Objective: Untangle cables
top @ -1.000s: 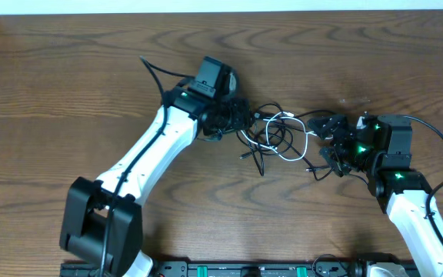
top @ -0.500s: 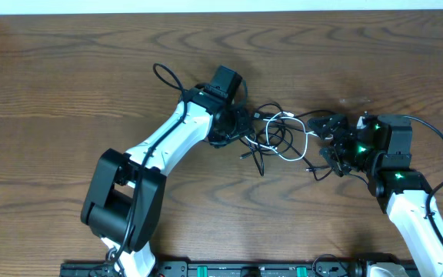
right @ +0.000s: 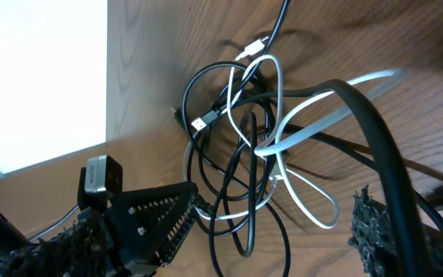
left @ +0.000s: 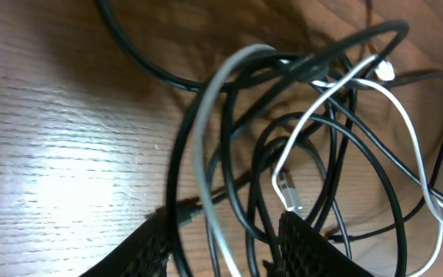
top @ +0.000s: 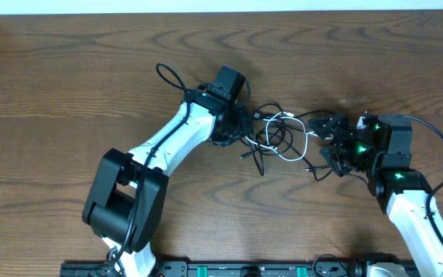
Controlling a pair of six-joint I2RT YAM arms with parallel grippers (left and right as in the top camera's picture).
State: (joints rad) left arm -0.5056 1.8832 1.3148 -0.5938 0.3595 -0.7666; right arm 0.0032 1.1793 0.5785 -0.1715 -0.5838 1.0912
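The cables [top: 274,136] lie in one tangle on the wooden table between my two arms: several thin black cords and one white cord [top: 301,143] looped through them. My left gripper [top: 239,125] sits at the tangle's left edge. In the left wrist view its jaws [left: 225,250] stand apart, open, with black strands and the pale cord [left: 206,177] passing between them without being pinched. My right gripper [top: 326,141] is open wide at the tangle's right edge. In the right wrist view, loops of black cord [right: 244,192] and the white cord [right: 306,192] lie between its fingers [right: 156,219].
The left arm's own black cable [top: 168,78] loops out behind its wrist. A thick black cable [right: 375,138] of the right arm crosses its wrist view. A dark rack [top: 229,269] runs along the table's near edge. Bare wood [top: 68,77] lies to the left.
The left arm has lowered its gripper at the tangle's left edge, and its jaws have narrowed around strands. The right arm and the cables have not visibly moved.
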